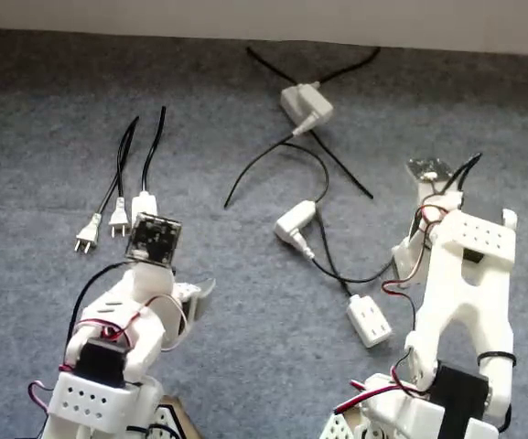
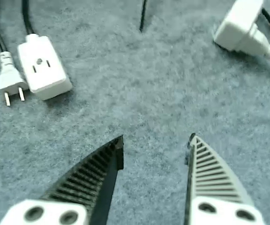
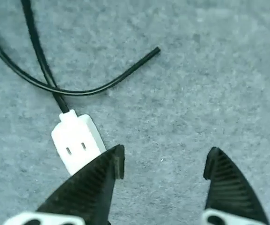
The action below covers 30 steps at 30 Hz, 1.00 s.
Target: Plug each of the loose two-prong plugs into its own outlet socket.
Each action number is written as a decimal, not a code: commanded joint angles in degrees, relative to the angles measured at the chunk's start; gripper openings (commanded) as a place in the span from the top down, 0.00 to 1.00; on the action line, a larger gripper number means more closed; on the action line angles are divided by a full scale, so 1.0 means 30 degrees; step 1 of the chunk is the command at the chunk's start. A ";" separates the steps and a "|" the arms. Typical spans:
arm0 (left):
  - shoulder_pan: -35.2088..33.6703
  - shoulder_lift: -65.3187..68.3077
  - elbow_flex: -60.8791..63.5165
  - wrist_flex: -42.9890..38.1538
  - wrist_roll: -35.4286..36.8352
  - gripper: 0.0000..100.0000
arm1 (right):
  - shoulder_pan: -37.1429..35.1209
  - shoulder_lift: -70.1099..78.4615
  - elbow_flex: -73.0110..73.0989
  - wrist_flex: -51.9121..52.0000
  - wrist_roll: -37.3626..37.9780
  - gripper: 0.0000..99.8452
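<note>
Two loose white two-prong plugs (image 1: pixel 87 236) (image 1: pixel 117 218) lie side by side on the grey felt at the left, black cords running away from them. Right beside them lies a white outlet socket (image 1: pixel 145 203). In the left wrist view my left gripper (image 2: pixel 156 139) is open and holds nothing, with that socket (image 2: pixel 43 68) and one plug (image 2: pixel 8 79) a short way ahead and to one side. A second white socket (image 1: pixel 369 320) lies near the right arm. My right gripper (image 3: pixel 166 152) is open, and this socket (image 3: pixel 76 140) lies just off one fingertip.
Two white plug-and-socket pairs (image 1: pixel 305 105) (image 1: pixel 296 224) lie in the middle, their black cords crossing; the nearer pair (image 2: pixel 244 26) is ahead of the left gripper. A loose black cable end (image 3: pixel 156 50) lies beyond the right gripper. Bare felt lies between the arms.
</note>
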 commanded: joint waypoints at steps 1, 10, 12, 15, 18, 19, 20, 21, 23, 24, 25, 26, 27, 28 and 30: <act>-0.2652 0.0073 -0.2623 -0.0322 0.0469 0.77 | -0.0220 0.0015 -0.0220 -0.0278 -0.2168 0.72; -0.9158 0.4791 -0.6462 -0.1465 -0.3136 0.77 | -0.1480 0.0103 0.1040 -0.0982 -0.6125 0.72; -1.0388 0.8425 -0.7604 -0.2081 -0.3077 0.77 | -0.1978 0.0073 0.2418 -0.1949 -0.6212 0.72; -1.1912 1.4315 -1.0125 -0.2315 -0.2755 0.78 | -0.2564 0.0044 0.4205 -0.3326 -0.6242 0.72; -1.2879 1.9414 -1.2410 -0.3370 -0.1582 0.78 | -0.3179 0.0044 0.5055 -0.4059 -0.6242 0.72; -1.3143 2.0733 -1.3143 -0.3868 -0.1348 0.78 | -0.3473 0.0044 0.5201 -0.4117 -0.6242 0.72; -1.3289 2.1875 -1.3817 -0.4337 -0.1231 0.78 | -0.3824 0.0044 0.5289 -0.4176 -0.6300 0.72; -1.3348 2.2842 -1.4374 -0.4747 -0.1201 0.78 | -0.4147 0.0044 0.5348 -0.4205 -0.6652 0.72; -1.3348 2.4337 -1.5341 -0.5275 -0.1260 0.78 | -0.4615 0.0161 0.5348 -0.4205 -0.7766 0.72; -1.3289 2.4894 -1.5751 -0.5363 -0.1319 0.78 | -0.4850 0.0190 0.5348 -0.4205 -0.8176 0.72; -1.3260 2.5451 -1.6161 -0.5421 -0.1319 0.78 | -0.5026 0.0190 0.5348 -0.4205 -0.8469 0.72; -1.3201 2.5949 -1.6571 -0.5597 -0.1377 0.78 | -0.5172 0.0190 0.5348 -0.4205 -0.8557 0.72; -1.2938 2.6476 -1.6923 -0.5626 -0.1788 0.78 | -0.5231 0.0190 0.5348 -0.4205 -0.8557 0.72; -1.2615 2.7092 -1.7245 -0.5656 -0.2520 0.78 | -0.5201 0.0190 0.5348 -0.4205 -0.8557 0.72; -1.2029 2.8322 -1.7890 -0.5626 -0.3839 0.78 | -0.5143 0.0190 0.5377 -0.4205 -0.8557 0.72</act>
